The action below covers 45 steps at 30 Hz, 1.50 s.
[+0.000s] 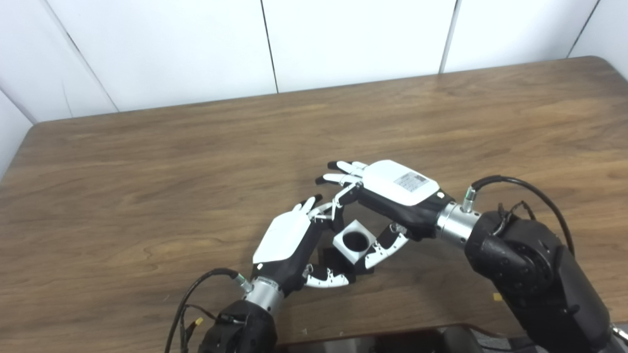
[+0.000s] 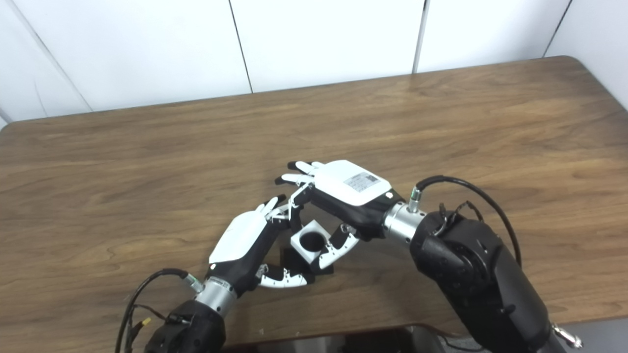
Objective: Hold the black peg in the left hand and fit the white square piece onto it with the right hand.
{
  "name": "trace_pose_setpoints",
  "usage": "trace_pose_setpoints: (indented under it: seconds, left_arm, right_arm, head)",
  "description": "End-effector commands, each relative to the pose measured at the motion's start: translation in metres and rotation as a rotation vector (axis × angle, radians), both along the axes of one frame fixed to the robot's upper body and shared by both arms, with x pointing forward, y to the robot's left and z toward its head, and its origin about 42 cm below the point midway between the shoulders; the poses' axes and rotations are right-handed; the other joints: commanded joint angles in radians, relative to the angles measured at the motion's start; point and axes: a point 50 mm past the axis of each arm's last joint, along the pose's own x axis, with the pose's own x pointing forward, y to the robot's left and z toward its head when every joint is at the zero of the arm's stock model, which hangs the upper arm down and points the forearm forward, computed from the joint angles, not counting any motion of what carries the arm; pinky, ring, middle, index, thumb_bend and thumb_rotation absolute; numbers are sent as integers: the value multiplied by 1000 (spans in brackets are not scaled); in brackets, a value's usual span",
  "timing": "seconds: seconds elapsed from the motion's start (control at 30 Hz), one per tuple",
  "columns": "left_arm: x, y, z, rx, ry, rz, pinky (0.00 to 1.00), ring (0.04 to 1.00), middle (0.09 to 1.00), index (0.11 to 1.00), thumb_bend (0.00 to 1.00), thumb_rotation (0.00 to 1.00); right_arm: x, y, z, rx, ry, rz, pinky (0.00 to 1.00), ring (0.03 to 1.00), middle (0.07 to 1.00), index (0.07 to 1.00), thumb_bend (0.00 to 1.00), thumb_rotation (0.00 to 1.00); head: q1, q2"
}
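Two black robot arms enter from the bottom edge, one at each side, and meet over the near middle of a brown wooden desk (image 1: pixel 147 196).

On the left, the left hand (image 1: pixel 287 245) has a white back plate and black palm, and is tilted on its side with its palm facing right. Its fingers curl around a black peg (image 1: pixel 329 255), whose dark base shows just beside the palm and low against the desk. The thumb reaches along underneath, toward the right. The hand is part open around the peg.

On the right, the right hand (image 1: pixel 392 196) comes in from the right with its white back facing up. A white square piece (image 1: pixel 354 242), a cube with a round dark hole in its upper face, is pinched between this hand's thumb below and a bent finger above. The other fingers stretch out straight to the left, clear of the piece. The piece sits tilted, directly against the peg and touching the left hand's fingers. How far the peg has entered the hole cannot be told.

Cables loop from both wrists. Behind the desk stands a white panelled wall (image 1: pixel 343 39).
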Motion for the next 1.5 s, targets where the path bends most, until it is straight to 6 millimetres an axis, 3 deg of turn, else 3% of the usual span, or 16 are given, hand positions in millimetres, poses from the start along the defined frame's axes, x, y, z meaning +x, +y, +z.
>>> trace_pose_setpoints:
  seconds: [0.0, 0.2, 0.27, 0.33, 0.5, 0.97, 1.27, 1.3, 1.47]
  left_arm:
    - [1, 1, 13, -12, -52, 5, 1000, 1000, 906, 489, 515, 74]
    - [1, 1, 14, -16, -47, 7, 1000, 1000, 910, 488, 516, 74]
    - [1, 1, 15, -21, -49, 8, 1000, 1000, 911, 488, 516, 72]
    - [1, 1, 15, -19, -53, 6, 1000, 1000, 911, 488, 516, 71]
    - [0, 1, 14, -21, -54, 5, 1000, 1000, 909, 488, 516, 69]
    - [2, 0, 12, -11, -51, 8, 1000, 1000, 909, 488, 516, 72]
    - [2, 2, 9, 39, -52, 7, 1000, 1000, 918, 493, 514, 80]
    - [2, 2, 9, 44, -47, 9, 1000, 1000, 922, 613, 674, 226]
    - [4, 3, 8, 42, -31, 14, 1000, 1000, 927, 732, 794, 301]
  right_arm:
    - [3, -1, 7, 5, -25, -14, 1000, 1000, 928, 494, 521, 158]
    - [2, -2, 6, -1, -3, -25, 1000, 1000, 927, 496, 521, 162]
    - [2, -2, 6, 1, 3, -28, 994, 1000, 926, 605, 700, 260]
    - [2, -2, 5, 1, 9, -29, 990, 1000, 928, 675, 814, 326]
    - [2, -1, 5, -10, 15, -36, 981, 1000, 932, 723, 899, 362]
    - [2, -3, 6, -20, 13, -44, 976, 1000, 938, 725, 934, 385]
    - [1, -6, 5, -14, 7, -55, 986, 1000, 938, 696, 922, 375]
    - [1, -6, 5, -16, 7, -57, 989, 1000, 940, 695, 915, 376]
    - [1, -9, 5, -6, 5, -69, 989, 1000, 940, 691, 910, 371]
  head:
    - [0, 0]
    - [0, 4]
    - [-2, 4]
    - [-2, 4]
    - [-2, 2]
    - [-3, -5]
    - [0, -34]
    - [1, -38]
    - [2, -49]
